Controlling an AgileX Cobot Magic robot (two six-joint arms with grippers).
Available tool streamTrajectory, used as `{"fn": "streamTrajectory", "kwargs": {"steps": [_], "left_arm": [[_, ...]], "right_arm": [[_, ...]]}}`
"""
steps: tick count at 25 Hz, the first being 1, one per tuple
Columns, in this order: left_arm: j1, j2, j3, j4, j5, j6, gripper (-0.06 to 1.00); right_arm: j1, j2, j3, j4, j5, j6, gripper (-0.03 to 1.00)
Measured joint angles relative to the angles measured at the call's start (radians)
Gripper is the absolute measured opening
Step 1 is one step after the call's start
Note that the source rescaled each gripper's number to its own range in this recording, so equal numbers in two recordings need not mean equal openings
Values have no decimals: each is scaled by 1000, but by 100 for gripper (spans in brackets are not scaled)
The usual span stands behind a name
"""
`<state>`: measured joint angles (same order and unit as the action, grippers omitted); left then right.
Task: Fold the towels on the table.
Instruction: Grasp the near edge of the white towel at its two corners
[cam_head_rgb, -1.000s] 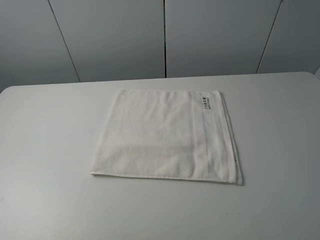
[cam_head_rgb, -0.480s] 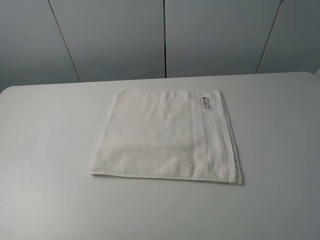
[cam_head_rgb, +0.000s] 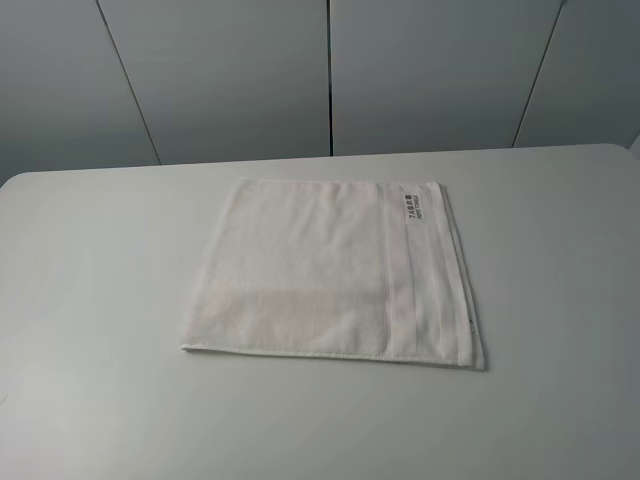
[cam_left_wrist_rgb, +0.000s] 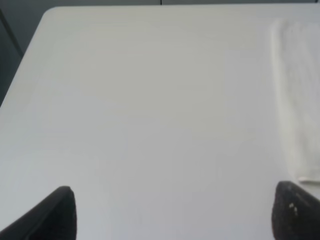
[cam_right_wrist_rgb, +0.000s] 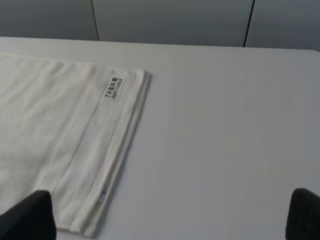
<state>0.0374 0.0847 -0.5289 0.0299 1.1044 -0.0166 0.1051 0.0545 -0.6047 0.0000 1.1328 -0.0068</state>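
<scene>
The white towel (cam_head_rgb: 330, 270) lies flat on the white table (cam_head_rgb: 90, 300), near its middle, folded with layered edges on its right side. A stripe band runs near its right edge and a small dark-printed label (cam_head_rgb: 415, 207) sits at the far right corner. Neither arm shows in the exterior high view. In the left wrist view the left gripper (cam_left_wrist_rgb: 172, 212) is open above bare table, with the towel's edge (cam_left_wrist_rgb: 300, 95) off to one side. In the right wrist view the right gripper (cam_right_wrist_rgb: 165, 215) is open, beside the towel's banded edge (cam_right_wrist_rgb: 60, 140) and label (cam_right_wrist_rgb: 113, 88).
A grey panelled wall (cam_head_rgb: 330, 70) stands behind the table's far edge. The table's rounded far left corner (cam_left_wrist_rgb: 50, 12) shows in the left wrist view. Bare tabletop surrounds the towel on all sides.
</scene>
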Motion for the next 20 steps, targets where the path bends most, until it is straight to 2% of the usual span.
{"fn": "streamTrajectory", "kwargs": {"steps": [7, 9, 15, 18, 20], "left_arm": [[0, 249, -143, -43, -5, 120, 100], [0, 334, -178, -77, -7, 191, 100], [0, 610, -203, -244, -39, 451, 100], [-15, 724, -203, -282, -100, 554, 100], [-54, 795, -203, -286, -142, 594, 100]], "right_arm": [[-1, 287, -109, -10, -9, -99, 100], [-1, 382, -127, -10, -23, -134, 100], [23, 662, -140, 36, -59, -272, 100], [69, 773, -140, 81, -86, -352, 100], [96, 844, -140, 109, -101, -388, 100]]}}
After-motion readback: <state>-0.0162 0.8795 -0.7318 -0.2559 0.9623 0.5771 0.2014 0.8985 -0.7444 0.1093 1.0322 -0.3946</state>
